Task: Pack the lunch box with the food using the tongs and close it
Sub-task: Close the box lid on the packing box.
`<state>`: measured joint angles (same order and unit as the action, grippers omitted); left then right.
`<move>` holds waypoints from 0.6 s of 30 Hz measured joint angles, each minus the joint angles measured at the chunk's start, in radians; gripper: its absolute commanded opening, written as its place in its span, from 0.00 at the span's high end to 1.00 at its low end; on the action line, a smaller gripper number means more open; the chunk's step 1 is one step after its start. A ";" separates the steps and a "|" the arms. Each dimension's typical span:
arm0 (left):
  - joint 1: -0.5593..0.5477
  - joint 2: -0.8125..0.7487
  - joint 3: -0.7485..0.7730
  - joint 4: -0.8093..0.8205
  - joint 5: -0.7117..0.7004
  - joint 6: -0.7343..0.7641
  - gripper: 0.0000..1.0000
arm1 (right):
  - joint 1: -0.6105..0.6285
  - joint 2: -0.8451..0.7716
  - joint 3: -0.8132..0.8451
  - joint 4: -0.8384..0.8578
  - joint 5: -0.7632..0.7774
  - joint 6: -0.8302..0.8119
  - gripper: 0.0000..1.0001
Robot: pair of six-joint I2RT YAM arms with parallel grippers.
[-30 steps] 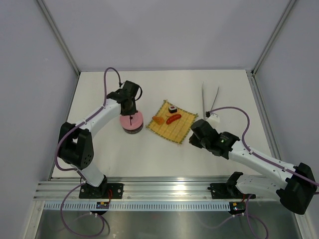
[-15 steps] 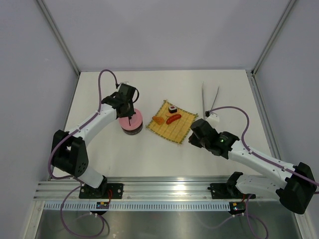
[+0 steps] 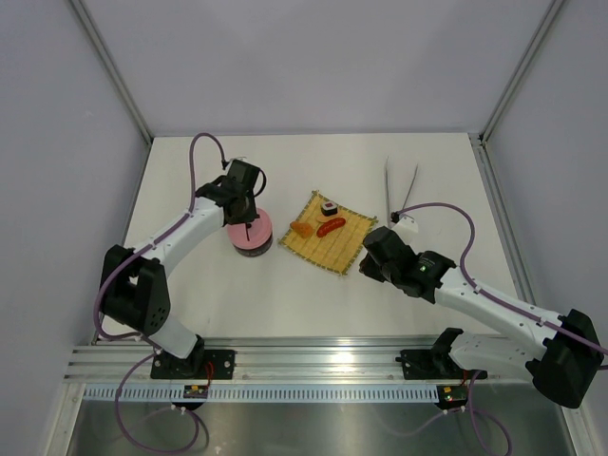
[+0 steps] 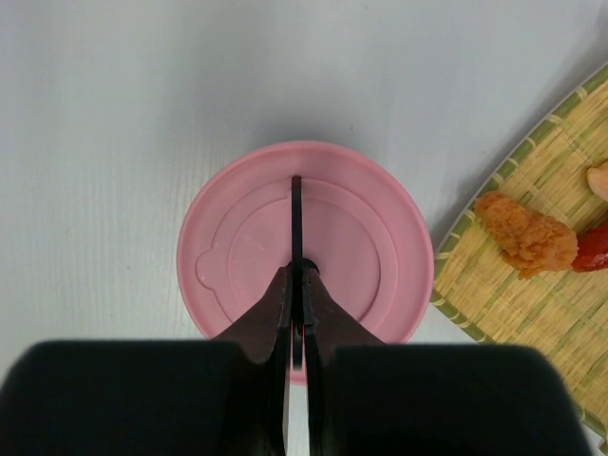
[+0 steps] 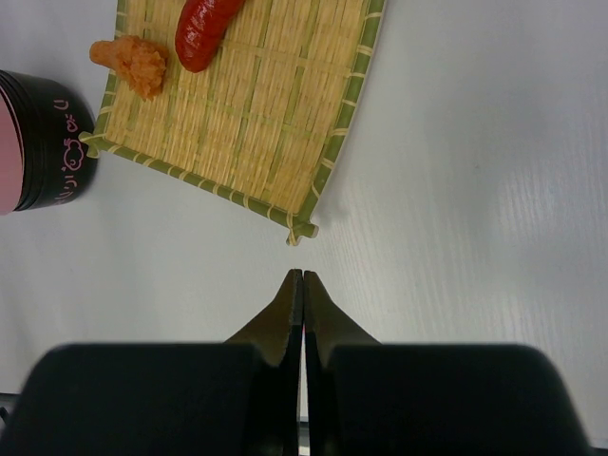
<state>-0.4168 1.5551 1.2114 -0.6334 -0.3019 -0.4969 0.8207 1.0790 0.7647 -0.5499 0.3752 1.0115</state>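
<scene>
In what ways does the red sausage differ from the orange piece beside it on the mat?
The red sausage is smooth, glossy and long; the orange piece is rough, matte and shorter. The sausage lies near the middle of the bamboo mat; the orange piece sits by its edge. Both rest on it.

The pink lid (image 4: 242, 252) is showing a smooth, matt plastic face with moulded rings. The lunch box (image 5: 52, 142) wall is looking dark and glossy, printed with pale marks. The mat (image 5: 256, 104) is showing ribbed bamboo slats, bound at the rim in green. The orange chunk (image 4: 527, 237) is looking rough and crumbed, while the sausage (image 5: 204, 33) is gleaming, slick and smooth. The table (image 5: 475, 190) is showing matt white with a faint grain. The tongs (image 3: 399, 190) are looking like pale metal.
</scene>
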 measured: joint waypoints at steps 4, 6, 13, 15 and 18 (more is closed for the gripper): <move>0.000 0.026 0.000 0.000 0.003 0.000 1.00 | 0.000 0.000 0.000 0.001 0.000 0.000 1.00; 0.000 0.029 0.000 0.000 0.003 0.000 1.00 | 0.000 0.000 0.000 0.001 0.000 0.000 1.00; -0.001 0.031 0.000 0.004 0.003 0.000 1.00 | 0.000 0.000 0.000 0.003 0.000 -0.002 1.00; -0.004 0.031 0.000 0.004 0.003 0.000 1.00 | 0.000 0.000 0.000 0.003 0.000 -0.002 1.00; -0.007 0.032 0.002 0.002 0.002 0.001 1.00 | 0.000 0.000 0.000 0.003 0.000 -0.002 1.00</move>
<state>-0.4240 1.5871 1.2129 -0.6315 -0.3004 -0.4957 0.8207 1.0790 0.7647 -0.5468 0.3752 1.0092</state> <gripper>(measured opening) 0.046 0.009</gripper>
